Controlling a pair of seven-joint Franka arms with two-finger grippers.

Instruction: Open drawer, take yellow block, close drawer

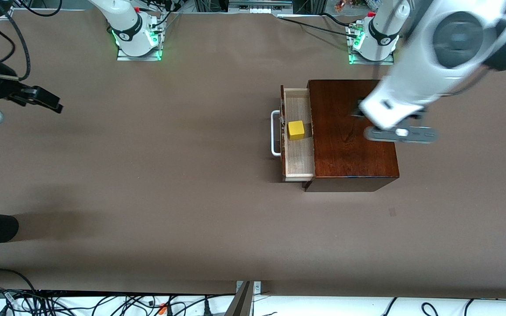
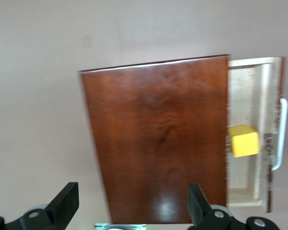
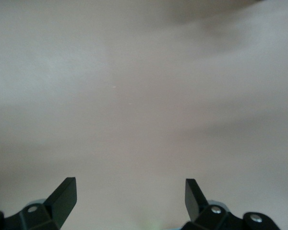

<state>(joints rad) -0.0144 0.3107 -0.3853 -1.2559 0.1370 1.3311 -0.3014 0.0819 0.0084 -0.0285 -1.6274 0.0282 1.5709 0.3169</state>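
While the drawer [image 1: 298,134] stood pulled out of the wooden box [image 1: 352,131], the yellow block [image 1: 296,130] sat in its tray, just inside the white handle [image 1: 274,133], which projected toward nine o'clock over bare counter [image 1: 169,184]. The left pincer [image 2: 132,206] hung over the box top, fingers spread wide. At the right arm's end the right pincer [image 3: 130,199] waited, wide, over open counter.
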